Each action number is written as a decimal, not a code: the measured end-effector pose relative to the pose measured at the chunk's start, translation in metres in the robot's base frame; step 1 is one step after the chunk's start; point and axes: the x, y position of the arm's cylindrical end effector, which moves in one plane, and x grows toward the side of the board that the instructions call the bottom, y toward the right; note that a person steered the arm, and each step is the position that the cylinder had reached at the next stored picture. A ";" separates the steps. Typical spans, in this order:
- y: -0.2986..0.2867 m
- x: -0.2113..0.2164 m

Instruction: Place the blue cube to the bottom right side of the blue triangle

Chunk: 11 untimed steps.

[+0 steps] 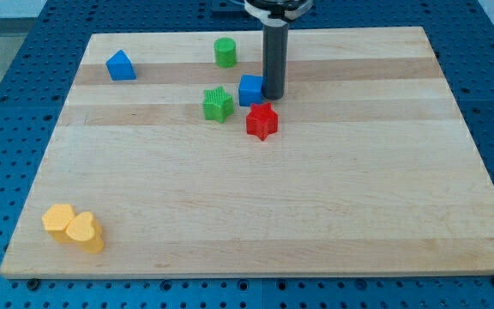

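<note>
Blue cube (250, 90) sits near the top middle of the surface (256, 206), and your tip (274, 94) is right against its right-hand face, touching or a hair off. Your tool is just a straight rod: nothing to open, nothing in its hold, it can only shove.

Look at the crowd around it. A green star (218, 105) lies just to the cube's left, a red star (262, 121) just below and slightly right, a green cylinder (225, 52) above. The blue triangle (121, 66) waits well off toward the view's top left.

By the look of it, the cube is small, hard and light, so expect it to slide easily on smooth wood and to spin if you catch a corner. Press on the middle of a flat face. A straight push left would likely jam it into the green star, so steer around. Two yellow pieces (74, 228) at bottom left are out of play.
</note>
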 end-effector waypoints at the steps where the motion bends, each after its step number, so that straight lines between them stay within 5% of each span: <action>1: -0.024 0.000; 11: -0.195 -0.006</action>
